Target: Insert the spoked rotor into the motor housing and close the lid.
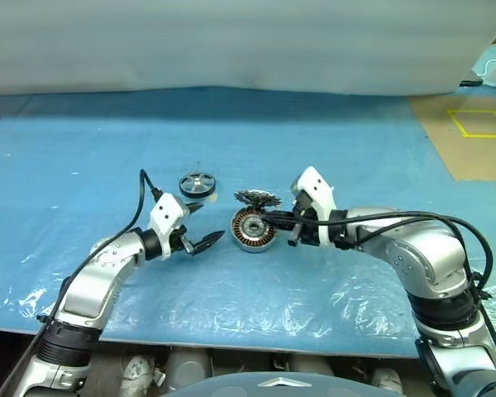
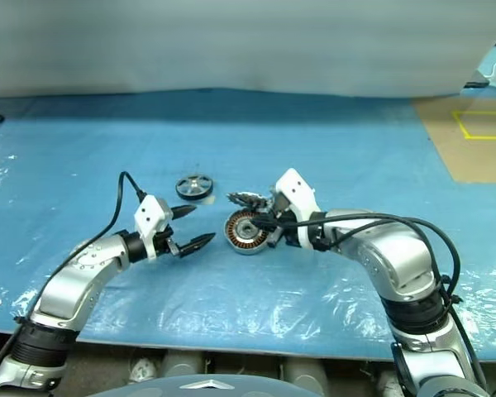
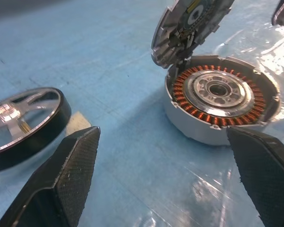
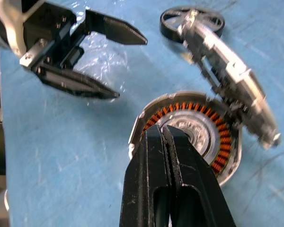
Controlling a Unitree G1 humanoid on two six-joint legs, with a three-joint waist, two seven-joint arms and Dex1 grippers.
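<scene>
One spoked rotor [image 1: 197, 184] lies on the counter [image 1: 83, 157]. One motor housing [image 1: 253, 229] sits beside it, with one lid [image 1: 257, 198] raised at its rim. Two robot hands are present: one left hand [image 1: 200, 225], one right hand [image 4: 166, 137].

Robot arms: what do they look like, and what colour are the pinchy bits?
Both arms are shiny silver-grey tubes with black joint rings and white blocks at the wrists. Black cables loop along each arm. The left gripper and the right gripper each have two black, pointed jaws with a rough, dotted grip texture inside.
</scene>
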